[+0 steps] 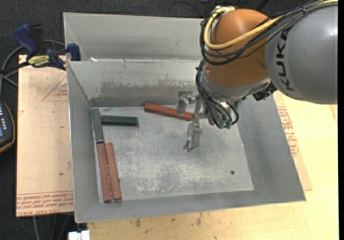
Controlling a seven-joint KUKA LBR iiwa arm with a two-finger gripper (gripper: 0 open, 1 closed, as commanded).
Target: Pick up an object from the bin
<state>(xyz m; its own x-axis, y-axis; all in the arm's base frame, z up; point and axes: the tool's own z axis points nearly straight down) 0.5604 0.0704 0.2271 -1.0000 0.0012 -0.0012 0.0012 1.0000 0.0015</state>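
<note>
My gripper (188,121) hangs in the middle of the bin, a little right of centre, under the orange cover. Its fingers stand open, one fingertip (184,104) toward the back wall and the other (191,140) toward the front. A flat red stick (164,110) lies on the bin floor, slanting from the back left, and its right end reaches into the gap between the two fingers. The fingers are not closed on it. A short dark green bar (119,121) lies further left, apart from the gripper.
Along the left wall lie a thin grey bar (97,126) and, in front of it, two red-brown sticks (109,172) side by side. The arm and its cables cover the bin's back right corner.
</note>
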